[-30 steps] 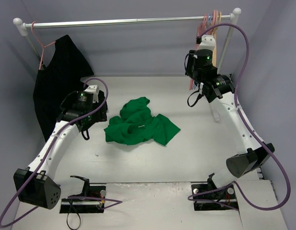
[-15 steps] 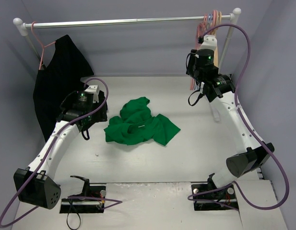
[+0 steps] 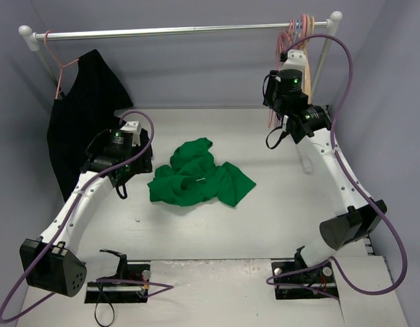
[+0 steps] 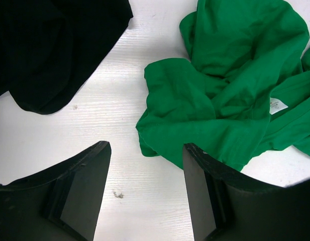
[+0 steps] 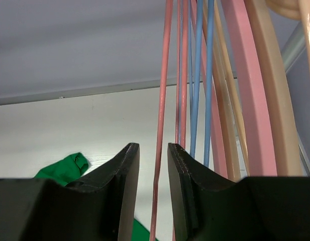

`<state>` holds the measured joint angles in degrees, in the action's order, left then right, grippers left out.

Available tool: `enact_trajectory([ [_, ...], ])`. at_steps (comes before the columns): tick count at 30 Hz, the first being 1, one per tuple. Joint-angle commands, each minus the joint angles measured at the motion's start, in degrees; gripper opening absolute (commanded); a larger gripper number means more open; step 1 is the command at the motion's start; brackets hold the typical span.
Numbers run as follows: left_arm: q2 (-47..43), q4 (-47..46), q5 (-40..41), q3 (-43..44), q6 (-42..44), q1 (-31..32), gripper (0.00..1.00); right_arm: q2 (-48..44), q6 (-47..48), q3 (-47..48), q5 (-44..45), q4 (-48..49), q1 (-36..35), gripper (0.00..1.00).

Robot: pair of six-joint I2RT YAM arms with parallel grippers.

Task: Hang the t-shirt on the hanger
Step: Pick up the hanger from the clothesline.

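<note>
The left gripper (image 4: 144, 148) hovers over the table (image 3: 278, 218) with its fingers spread wide. It holds nothing and sits just at 9 o'clock of the t-shirt (image 3: 196, 178). In the left wrist view the right-hand finger overlaps the cloth's edge, but whether it touches cannot be told.

The right gripper (image 5: 152, 146) is raised to the hangers, its fingers only a narrow slot apart. One thin rod of the hanger (image 5: 165, 75) runs down through that slot (thinner than the gap, so not pinched).

The table is white wood grain, enclosed by plain grey-blue walls. A metal rail (image 3: 182, 30) spans the far side. A black garment (image 3: 87, 116) hangs at its 10 o'clock end.

The green t-shirt lies crumpled near the table's centre, its long axis roughly 9 to 3 o'clock. One fold reaches toward 12, and the white neck label (image 4: 278, 105) faces up. The salmon hanger hangs upright at the rail's 1 o'clock end, beside a light blue hanger (image 5: 209, 75) and a thicker tan hanger (image 5: 269, 100).
</note>
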<state>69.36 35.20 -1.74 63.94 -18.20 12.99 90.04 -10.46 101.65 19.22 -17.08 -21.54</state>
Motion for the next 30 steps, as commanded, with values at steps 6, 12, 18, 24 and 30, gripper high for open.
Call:
enact_trajectory([
  [6, -0.1, -1.8, -0.7, 2.4, 0.4, -0.3, 0.59, 1.5, -0.4, 0.1, 0.7, 4.8, 1.2, 0.28],
  [12, -0.1, -1.7, -0.5, 2.5, 0.4, -0.3, 0.59, 2.0, -0.4, 0.3, 0.6, 5.3, 1.6, 0.2],
  [18, 0.0, -1.6, -0.8, 2.5, 0.4, -0.4, 0.59, 1.5, 0.0, 1.2, 1.2, 5.4, 1.5, 0.08],
  [24, 0.0, -1.6, -0.9, 2.5, 0.4, -0.3, 0.59, 0.6, 1.2, 2.3, 1.5, 4.9, 1.5, 0.0],
  [30, -0.1, -1.6, -0.8, 2.5, 0.4, -0.3, 0.59, -3.8, 3.4, 1.7, -0.6, 7.8, 1.1, 0.0],
])
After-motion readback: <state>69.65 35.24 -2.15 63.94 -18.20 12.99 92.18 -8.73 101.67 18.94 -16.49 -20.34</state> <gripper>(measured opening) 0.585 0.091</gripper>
